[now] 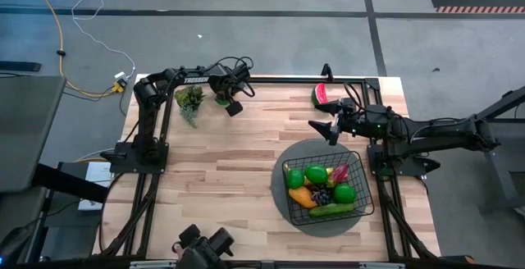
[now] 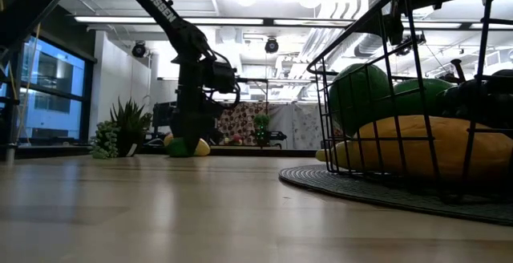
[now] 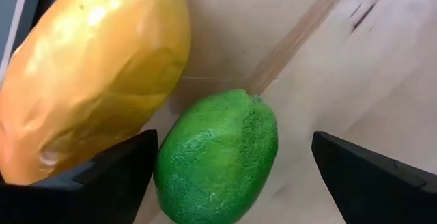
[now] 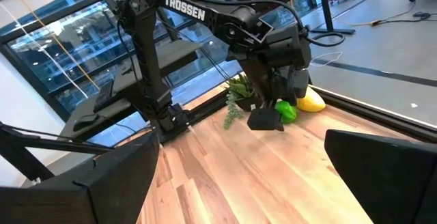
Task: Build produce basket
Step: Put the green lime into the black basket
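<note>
Green lime sits betw. wide-open fingers of left pincer, nothing gripped, far-left worktop, touching orange mango. Risk: closing finger catches mango, lime rolls. Basket near right; right pincer open, empty, high above worktop.

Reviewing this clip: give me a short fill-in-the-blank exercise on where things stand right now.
1. The left end effector is open around a green ____.
2. Beside that fruit lies an orange ____.
3. The basket stands on a round grey ____.
4. The watermelon slice lies ____ the basket.

Missing words: lime; mango; mat; outside
</note>
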Robot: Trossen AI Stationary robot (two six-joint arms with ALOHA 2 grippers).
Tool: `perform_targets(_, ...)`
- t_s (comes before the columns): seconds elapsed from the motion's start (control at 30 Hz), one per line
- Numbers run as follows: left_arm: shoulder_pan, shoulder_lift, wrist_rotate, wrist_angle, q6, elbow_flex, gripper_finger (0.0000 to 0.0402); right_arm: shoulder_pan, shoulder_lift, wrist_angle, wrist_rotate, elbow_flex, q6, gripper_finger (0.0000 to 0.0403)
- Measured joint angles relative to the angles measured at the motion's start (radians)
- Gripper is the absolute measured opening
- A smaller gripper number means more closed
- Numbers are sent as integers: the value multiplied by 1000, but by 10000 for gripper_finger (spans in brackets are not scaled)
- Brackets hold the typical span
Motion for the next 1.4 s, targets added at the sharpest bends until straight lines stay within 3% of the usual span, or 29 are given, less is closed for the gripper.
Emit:
perform_targets(0.17,-8,0,1,-6,6,0,356,0,0,0,0,0,0,399)
perform_targets(0.6,-28,0,2,-20,-10,0,233,0,0,-5,0,0,40,399)
perform_targets(0.87,-59,-25,4,-29,-13,-1,211,0,0,-9,-1,0,42,399)
perform_targets(1.03,-68,-143,30,-23,-55,-1,210,0,0,-10,-1,0,42,399)
perform_targets(1.17,-85,-297,149,40,-144,-1,209,0,0,-11,-1,0,42,399)
perform_targets(1.27,-132,-429,237,139,-224,-1,209,0,0,-11,-1,0,42,399)
perform_targets(1.4,-246,-614,244,367,-292,-66,209,0,0,-11,-1,0,37,399)
